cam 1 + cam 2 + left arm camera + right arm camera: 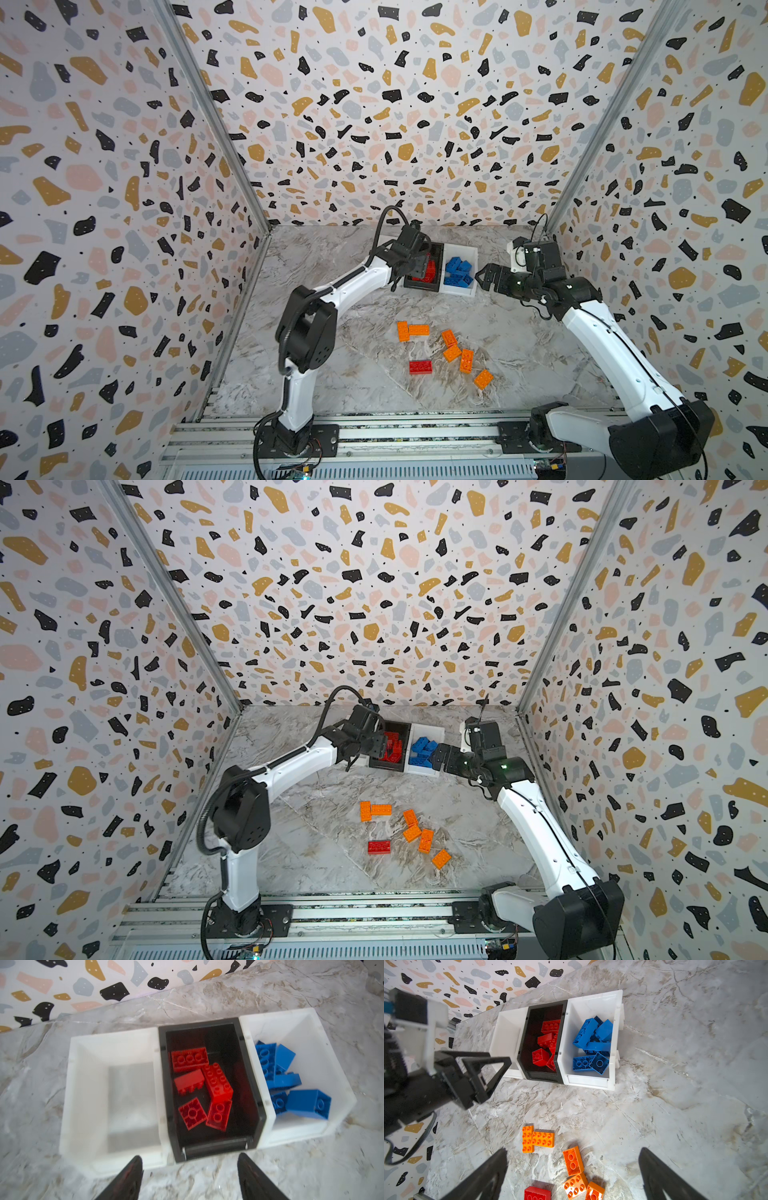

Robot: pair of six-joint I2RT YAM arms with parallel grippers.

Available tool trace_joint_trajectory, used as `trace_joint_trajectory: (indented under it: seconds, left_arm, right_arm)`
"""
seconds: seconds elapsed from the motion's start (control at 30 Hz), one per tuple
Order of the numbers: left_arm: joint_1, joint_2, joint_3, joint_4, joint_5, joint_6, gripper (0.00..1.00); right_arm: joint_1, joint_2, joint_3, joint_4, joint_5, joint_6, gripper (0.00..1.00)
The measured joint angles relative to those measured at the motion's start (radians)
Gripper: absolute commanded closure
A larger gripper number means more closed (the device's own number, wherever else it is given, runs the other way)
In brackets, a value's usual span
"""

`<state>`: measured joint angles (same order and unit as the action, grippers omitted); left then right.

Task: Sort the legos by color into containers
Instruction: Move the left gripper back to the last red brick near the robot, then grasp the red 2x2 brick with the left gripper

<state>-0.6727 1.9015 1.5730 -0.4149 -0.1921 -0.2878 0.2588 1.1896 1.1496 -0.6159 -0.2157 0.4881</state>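
Three open-top containers (591, 1082), joined in a row, stand towards the back of the table (353, 374). The black middle container (214, 1147) holds five red legos (216, 1082) lying jumbled, some studs up and some overturned. The white container (307, 1047) at the row's right end in both top views holds a pile of blue legos (307, 1103). The other white container (83, 1095) is empty. Nearer the front of the table lie six orange legos (452, 353): two touching in an L and four in a loose string beside them. A single red lego (420, 367) lies flat near these.
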Motion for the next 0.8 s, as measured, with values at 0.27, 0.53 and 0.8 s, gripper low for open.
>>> trace_joint_trajectory:
  seconds: [0.27,0.53,0.8]
  left_arm:
    - [-0.203,-0.266,-0.406,-0.009,-0.114,-0.272,0.2]
    - [-0.43,-0.351,-0.568,-0.011,-0.143,-0.625,0.16]
    - [-0.579,-0.233,-0.549,-0.016,-0.132,-0.765,0.15]
  right_arm:
    - [0.004,-0.034,-0.079,-0.002,-0.089,-0.042,0.01]
    - [0.035,-0.072,-0.136,-0.013,-0.12,-0.081,0.01]
    - [0.048,-0.143,-0.183,-0.045,-0.132,-0.089,0.01]
